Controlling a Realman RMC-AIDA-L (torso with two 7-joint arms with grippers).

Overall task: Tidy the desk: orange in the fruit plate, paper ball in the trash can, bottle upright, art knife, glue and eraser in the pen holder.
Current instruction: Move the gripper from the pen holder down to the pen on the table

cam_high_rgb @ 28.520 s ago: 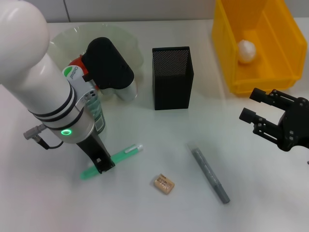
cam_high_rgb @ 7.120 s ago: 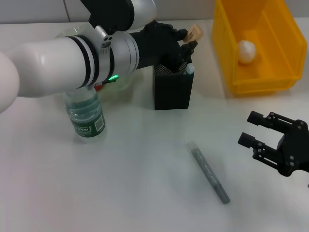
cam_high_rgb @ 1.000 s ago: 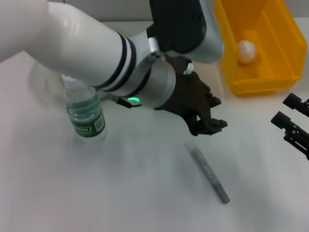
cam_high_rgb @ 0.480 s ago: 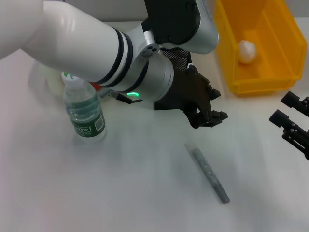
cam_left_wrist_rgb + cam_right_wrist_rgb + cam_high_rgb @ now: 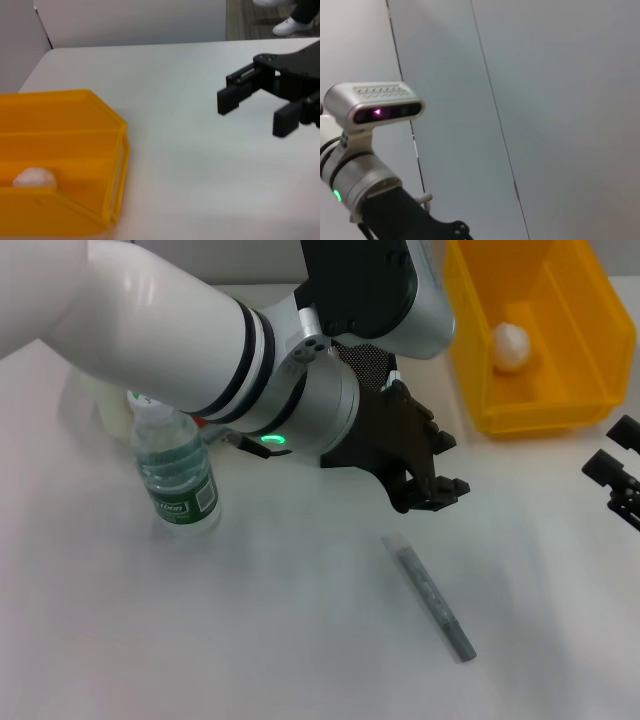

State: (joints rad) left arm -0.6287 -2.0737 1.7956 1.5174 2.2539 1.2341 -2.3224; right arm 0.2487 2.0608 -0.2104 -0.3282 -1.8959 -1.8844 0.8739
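A white tabletop (image 5: 250, 640) seen from above. The left arm, thick and white with a green light on its wrist, reaches across from the far left toward the middle. Its black left hand (image 5: 428, 493) hangs above the tabletop with its fingers slightly apart and nothing between them.

Just beyond the fingertips, toward the near side, lies the art knife (image 5: 432, 595), a slim grey rod flat on the tabletop. Its long axis runs diagonally: the clear-capped end points toward the far left, up toward the left hand, and the grey end points toward the near right. The hand is close to the capped end but not touching it.

Behind the arm, a corner of the black mesh pen holder (image 5: 368, 362) shows; most of it is hidden. To the left stands the bottle (image 5: 178, 478), upright, with its green label facing out. A sliver of red-orange beside it may be the orange, too hidden to be sure.

At the far right sits the yellow trash can (image 5: 530, 340), with the white paper ball (image 5: 509, 345) inside it. The right hand (image 5: 622, 483) is at the right edge, well apart from the art knife, its black fingers spread open and empty.
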